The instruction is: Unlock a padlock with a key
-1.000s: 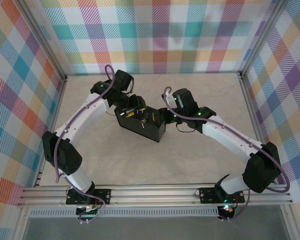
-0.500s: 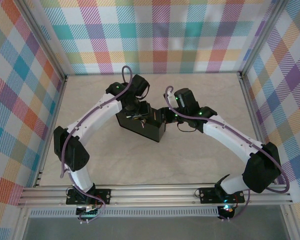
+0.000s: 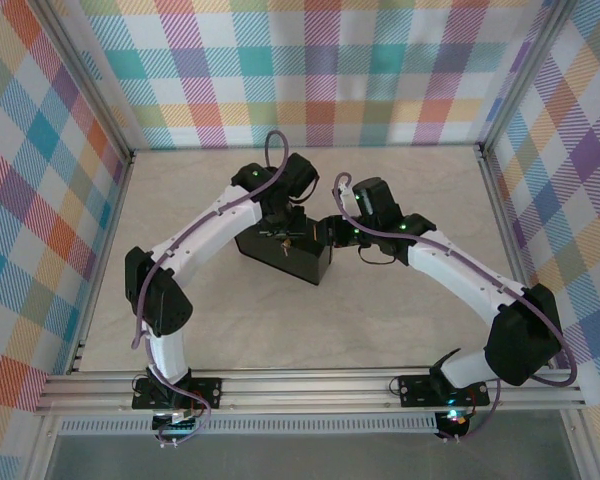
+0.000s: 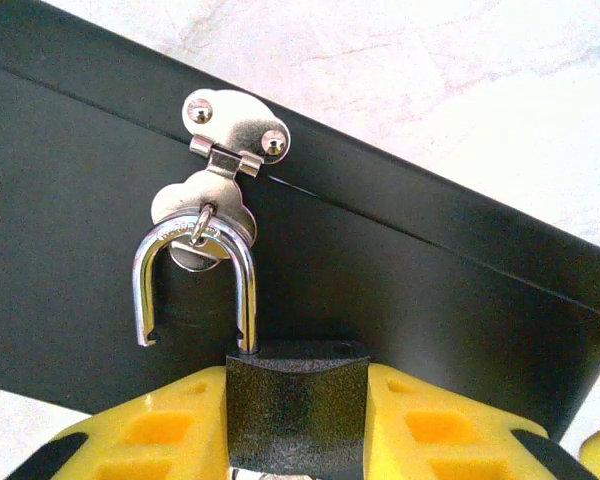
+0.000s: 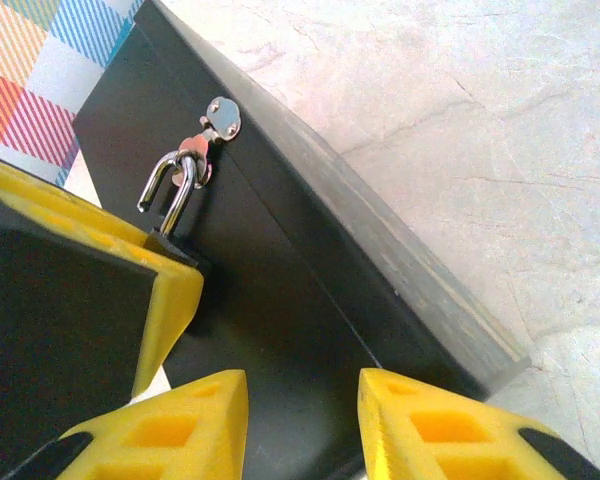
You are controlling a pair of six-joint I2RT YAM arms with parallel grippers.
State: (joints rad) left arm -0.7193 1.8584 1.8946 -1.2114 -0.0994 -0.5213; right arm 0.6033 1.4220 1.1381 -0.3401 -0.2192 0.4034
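A small dark padlock (image 4: pixel 295 420) hangs by its silver shackle (image 4: pixel 195 240) from the hasp (image 4: pixel 235 125) on the black box (image 4: pixel 430 290). The shackle's left end hangs free of the body. My left gripper (image 4: pixel 296 385) is shut on the padlock body, one yellow finger on each side. A silvery sliver peeks out under the body at the frame's bottom edge; I cannot tell whether it is the key. In the right wrist view the padlock (image 5: pixel 170 243) sits at the upper left. My right gripper (image 5: pixel 302 400) stands open beside the box face, nothing between its fingers.
The black box (image 3: pixel 295 262) sits mid-table with both arms meeting over it: left gripper (image 3: pixel 283 232), right gripper (image 3: pixel 327 232). Pale marbled tabletop (image 3: pixel 380 320) lies open in front and at both sides. Plaid walls and an aluminium frame (image 3: pixel 310 390) ring the workspace.
My left arm has swung right onto the box's hasp side and its jaws have closed on the padlock body. The right arm and the box have stayed put.
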